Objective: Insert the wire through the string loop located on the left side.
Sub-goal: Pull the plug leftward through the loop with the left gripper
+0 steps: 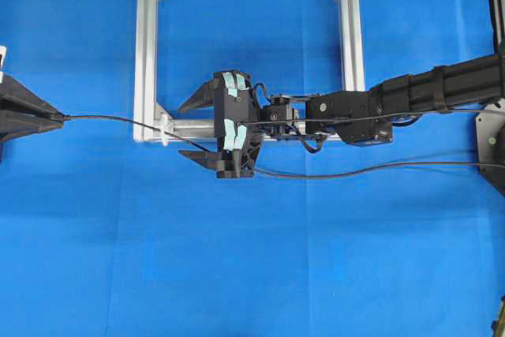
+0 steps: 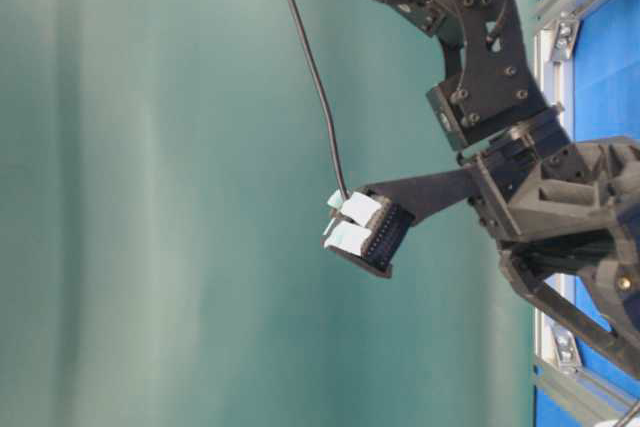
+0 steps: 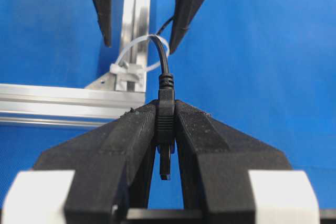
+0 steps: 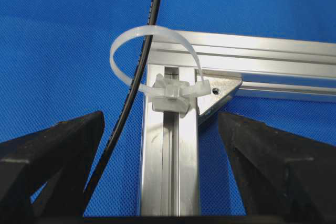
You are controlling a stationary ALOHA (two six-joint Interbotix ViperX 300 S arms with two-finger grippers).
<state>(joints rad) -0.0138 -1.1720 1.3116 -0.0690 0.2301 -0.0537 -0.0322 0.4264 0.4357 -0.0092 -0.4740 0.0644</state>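
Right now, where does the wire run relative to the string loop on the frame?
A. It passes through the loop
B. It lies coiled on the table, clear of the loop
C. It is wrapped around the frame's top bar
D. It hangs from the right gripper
A: in the right wrist view the wire runs through the string loop, and the left gripper pinches its plug past it.

The frame (image 4: 168,171) was bare silvery metal, brushed and faintly streaked, with grooved channels catching light. The loop (image 4: 155,38), upper centre of the right wrist view, looked like smooth translucent white plastic, slightly glossy. The wire (image 3: 163,64) had a smooth, semi-gloss black jacket; its plug seemed moulded rubbery plastic. The left gripper (image 3: 165,145) fingers were matt, grainy black plastic. The table (image 1: 95,258) cover appeared woven blue cloth, matt.
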